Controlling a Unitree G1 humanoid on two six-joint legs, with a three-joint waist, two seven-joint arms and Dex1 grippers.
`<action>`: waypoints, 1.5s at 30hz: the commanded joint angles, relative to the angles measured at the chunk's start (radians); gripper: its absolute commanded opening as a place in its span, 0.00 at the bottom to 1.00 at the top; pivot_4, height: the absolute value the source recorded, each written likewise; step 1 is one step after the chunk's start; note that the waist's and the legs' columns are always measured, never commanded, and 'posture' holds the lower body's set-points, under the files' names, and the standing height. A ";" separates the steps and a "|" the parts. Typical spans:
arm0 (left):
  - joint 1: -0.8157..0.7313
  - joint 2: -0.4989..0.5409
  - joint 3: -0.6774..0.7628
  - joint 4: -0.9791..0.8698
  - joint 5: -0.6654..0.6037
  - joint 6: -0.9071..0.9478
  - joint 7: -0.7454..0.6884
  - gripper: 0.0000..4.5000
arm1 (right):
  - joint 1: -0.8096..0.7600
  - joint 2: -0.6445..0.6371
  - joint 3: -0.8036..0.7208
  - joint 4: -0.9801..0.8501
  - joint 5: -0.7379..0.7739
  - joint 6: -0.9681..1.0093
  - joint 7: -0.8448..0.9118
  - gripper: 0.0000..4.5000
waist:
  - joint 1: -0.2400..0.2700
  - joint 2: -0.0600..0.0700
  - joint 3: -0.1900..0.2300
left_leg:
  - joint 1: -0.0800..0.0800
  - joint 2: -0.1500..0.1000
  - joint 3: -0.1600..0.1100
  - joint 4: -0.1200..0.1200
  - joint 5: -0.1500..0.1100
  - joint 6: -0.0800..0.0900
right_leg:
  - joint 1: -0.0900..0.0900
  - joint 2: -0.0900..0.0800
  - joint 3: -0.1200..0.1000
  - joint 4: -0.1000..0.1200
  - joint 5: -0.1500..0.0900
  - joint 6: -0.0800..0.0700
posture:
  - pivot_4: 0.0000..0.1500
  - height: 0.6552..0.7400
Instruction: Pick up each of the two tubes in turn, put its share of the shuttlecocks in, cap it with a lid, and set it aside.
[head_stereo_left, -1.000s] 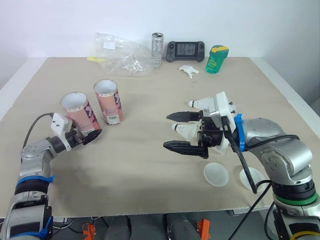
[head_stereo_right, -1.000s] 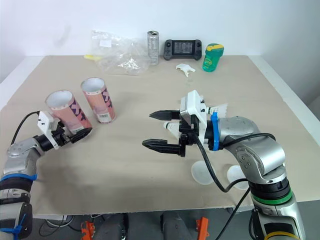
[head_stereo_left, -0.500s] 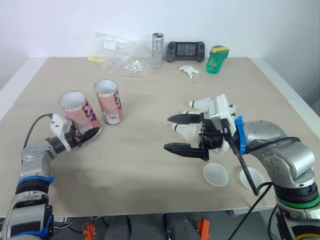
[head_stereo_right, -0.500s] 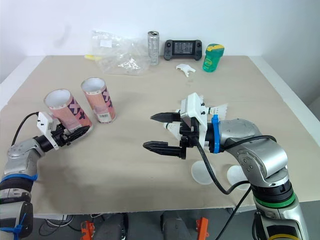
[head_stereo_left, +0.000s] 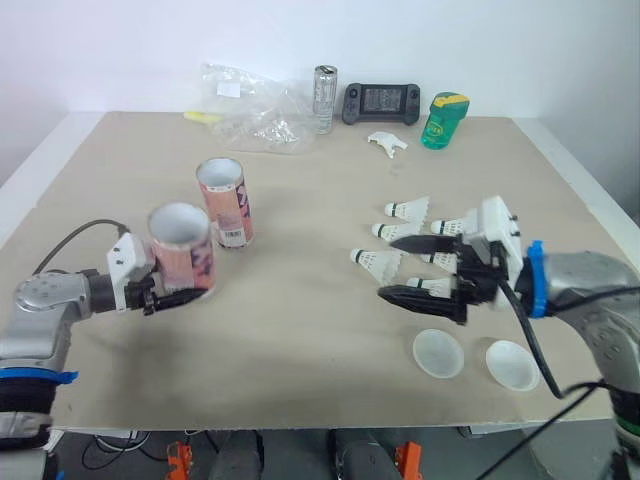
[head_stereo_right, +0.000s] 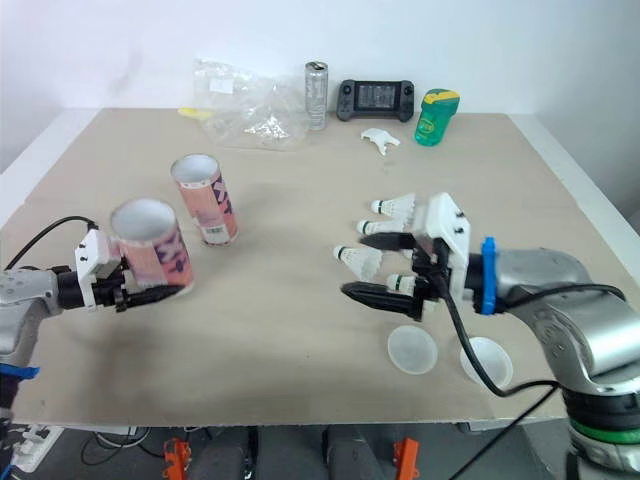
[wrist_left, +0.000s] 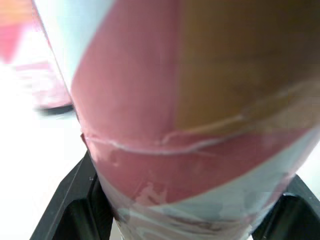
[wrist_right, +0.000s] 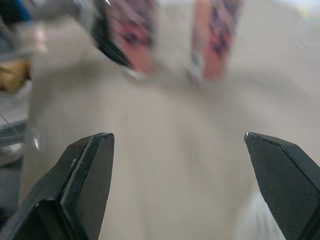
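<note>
Eye view: left pincer (head_stereo_left: 170, 296) clamps a tube (head_stereo_left: 181, 245) low, upright at the counter's (head_stereo_left: 300, 330) left. Right pincer (head_stereo_left: 390, 268) gapes over shuttlecocks (head_stereo_left: 378, 261).
Left wrist: likely thin card, light, crushable; squeeze gently.
Right wrist: fingers (wrist_right: 85, 170) wide; take shuttlecocks by the cork.

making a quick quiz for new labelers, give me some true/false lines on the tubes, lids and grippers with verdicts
1. The left gripper is shut on a tube. True.
2. The other tube lies on its side. False: it stands upright on the table.
3. The right gripper holds a shuttlecock. False: it is open and empty, by the shuttlecocks.
4. Two lids lie on the table near the right gripper. True.
5. The tube in the left gripper has a lid on. False: its top is open.
</note>
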 joint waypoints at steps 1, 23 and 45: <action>-0.025 0.075 -0.073 -0.105 0.029 0.011 -0.107 0.64 | 0.064 -0.014 -0.059 -0.022 -0.002 -0.005 -0.016 1.00 | -0.001 0.000 0.000 | 0.000 0.000 0.000 0.000 0.000 0.000 | 0.000 0.000 0.000 0.000 0.000 0.000 | 1.00 0.81; -0.230 0.092 -0.341 -0.003 0.116 -0.118 -0.291 0.64 | 0.391 -0.016 -0.287 0.209 -0.097 -0.089 0.043 1.00 | -0.001 0.002 0.000 | 0.003 0.000 0.001 0.002 0.001 0.002 | 0.004 0.001 0.002 0.000 0.000 -0.002 | 1.00 0.81; -0.282 0.215 -0.403 -0.075 0.004 -0.041 -0.291 0.63 | 0.208 0.129 -0.064 0.395 -0.179 -0.217 0.032 0.09 | -0.001 0.003 0.001 | 0.003 0.000 0.000 0.000 0.001 0.002 | 0.004 0.003 0.002 0.000 0.001 0.000 | 1.00 0.81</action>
